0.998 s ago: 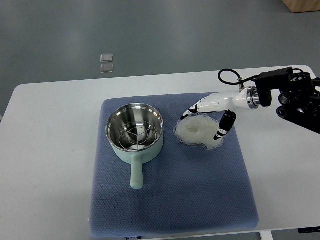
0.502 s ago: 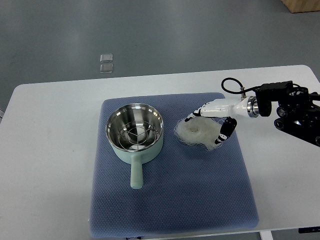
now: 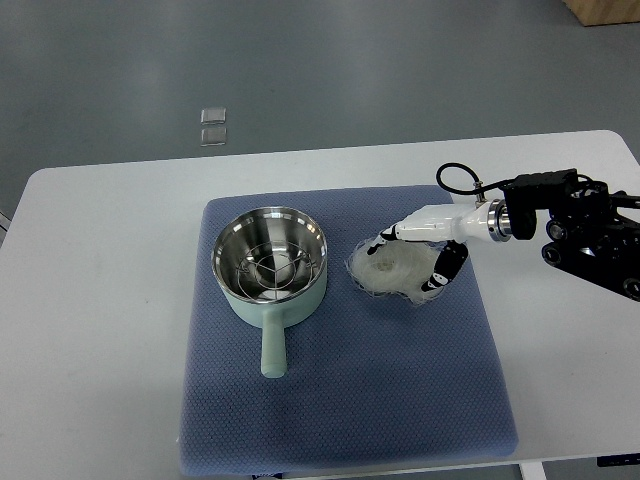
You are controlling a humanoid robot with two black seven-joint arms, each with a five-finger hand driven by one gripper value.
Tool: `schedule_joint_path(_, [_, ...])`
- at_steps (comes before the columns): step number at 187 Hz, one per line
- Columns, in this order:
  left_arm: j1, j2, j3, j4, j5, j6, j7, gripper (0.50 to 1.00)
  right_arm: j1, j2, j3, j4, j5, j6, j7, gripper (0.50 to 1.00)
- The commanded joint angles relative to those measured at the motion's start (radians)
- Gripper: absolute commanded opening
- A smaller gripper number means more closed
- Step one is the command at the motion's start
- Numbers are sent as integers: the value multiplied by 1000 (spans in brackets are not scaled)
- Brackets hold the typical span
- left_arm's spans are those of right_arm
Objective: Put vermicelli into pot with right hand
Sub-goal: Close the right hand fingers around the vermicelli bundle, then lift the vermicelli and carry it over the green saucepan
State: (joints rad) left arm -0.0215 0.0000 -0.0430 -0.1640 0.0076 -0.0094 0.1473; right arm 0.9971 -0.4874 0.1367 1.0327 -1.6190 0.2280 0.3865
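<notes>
1. The grasping step is judged to be in hand: the white right hand with black fingertips [image 3: 412, 258] is set over a pale, translucent nest of vermicelli [image 3: 395, 272], its fingers curled around the bundle's edges in a pinching hold.
2. The vermicelli is seen lying on a blue-grey textured mat [image 3: 345, 400], just right of a mint-green pot with a steel interior and inner rack [image 3: 269, 263], whose handle points toward the viewer.
3. Next, a firm lift and a leftward carry over the pot's rim are called for.
4. The mat is laid on a white table [image 3: 100, 300]; a grey floor [image 3: 320, 70] is seen beyond.
</notes>
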Motion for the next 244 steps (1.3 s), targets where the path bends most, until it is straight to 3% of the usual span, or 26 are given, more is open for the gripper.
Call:
schedule_joint_path(1, [0,0,0,0,0,0,0,1000,0,1,0,0,-1,5,0,709])
schedule_joint_path(10, [0,0,0,0,0,0,0,1000,0,1,0,0,1,7,2,662])
schedule_joint_path(30, [0,0,0,0,0,0,0,1000,1,0,0,0,1,8,3,500])
schedule_joint_path(136, [0,0,2,0,0,0,0,1000,29,-17,100,0,71,10,11,500])
schedule_joint_path(213, [0,0,2,0,0,0,0,1000,178,-34,115,-2,140,37,11,500])
schedule_joint_path(244, [0,0,2,1,0,0,0,1000,227,6,155,0,188,60,11,500])
